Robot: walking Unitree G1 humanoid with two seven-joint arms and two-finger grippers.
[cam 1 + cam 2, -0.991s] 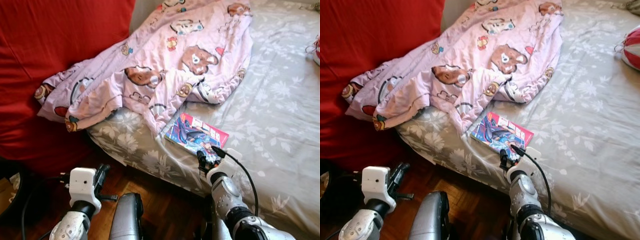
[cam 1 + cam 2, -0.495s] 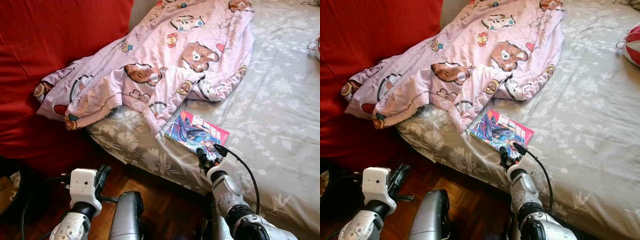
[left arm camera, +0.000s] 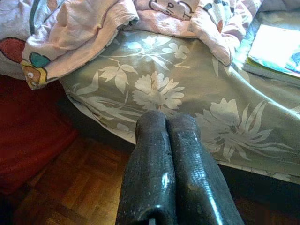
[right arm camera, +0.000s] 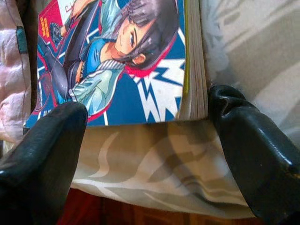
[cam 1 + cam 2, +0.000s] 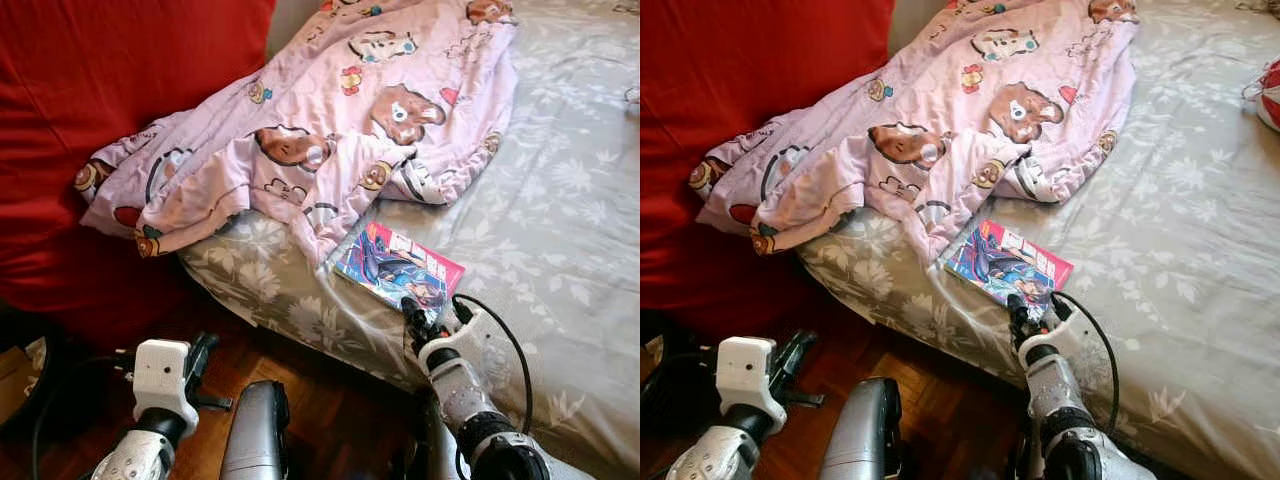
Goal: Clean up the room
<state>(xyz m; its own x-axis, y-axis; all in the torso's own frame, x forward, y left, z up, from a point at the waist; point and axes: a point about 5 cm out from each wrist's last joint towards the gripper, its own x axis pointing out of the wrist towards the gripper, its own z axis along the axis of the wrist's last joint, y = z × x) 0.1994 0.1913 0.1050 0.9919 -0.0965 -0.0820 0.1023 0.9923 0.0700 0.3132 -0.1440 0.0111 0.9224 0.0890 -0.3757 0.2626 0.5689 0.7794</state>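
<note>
A comic book [image 5: 398, 270] with a blue and red cover lies flat on the grey floral bed sheet [image 5: 560, 200], close to the bed's near edge. My right gripper [image 5: 418, 314] is at the book's nearest corner. In the right wrist view it stands open [image 4: 147, 110], one finger [image 4: 47, 150] on each side of the book's [image 4: 126, 61] lower edge, with nothing held. My left gripper [image 3: 166, 140] is shut and empty. It hangs low over the wooden floor, pointing at the side of the bed.
A crumpled pink blanket with bear prints [image 5: 320, 120] covers the bed's far left and droops over its edge. A big red cushion [image 5: 90, 100] stands to the left. A red and white ball [image 5: 1270, 95] lies at the far right. Parquet floor [image 5: 330, 400] runs below.
My right gripper has edged forward to the book's near corner and its wrist has turned. The left arm has hardly moved. The camera shifted slightly.
</note>
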